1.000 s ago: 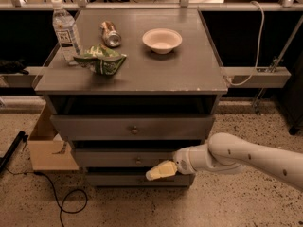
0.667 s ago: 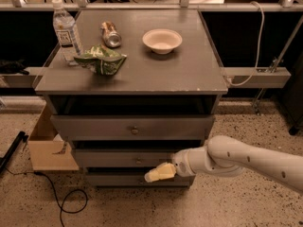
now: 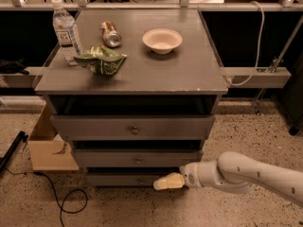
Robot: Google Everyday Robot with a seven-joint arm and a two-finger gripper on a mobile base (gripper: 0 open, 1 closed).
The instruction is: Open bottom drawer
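The bottom drawer (image 3: 118, 179) is the lowest of three grey cabinet drawers, a thin front with a small round knob (image 3: 140, 180). It looks closed. My gripper (image 3: 163, 182) comes in from the right on a white arm (image 3: 246, 174). Its cream fingertips lie in front of the drawer's right part, a little right of the knob. The middle drawer (image 3: 137, 158) and the top drawer (image 3: 132, 127) sit above it.
On the cabinet top (image 3: 189, 74) stand a water bottle (image 3: 65, 31), a can (image 3: 111, 34) lying on its side, a green chip bag (image 3: 100, 60) and a white bowl (image 3: 162, 40). A cardboard box (image 3: 47, 145) and a black cable (image 3: 61, 202) lie on the floor at the left.
The gripper has shifted slightly right and down along the bottom drawer's front away from the knob. The drawers have not moved.
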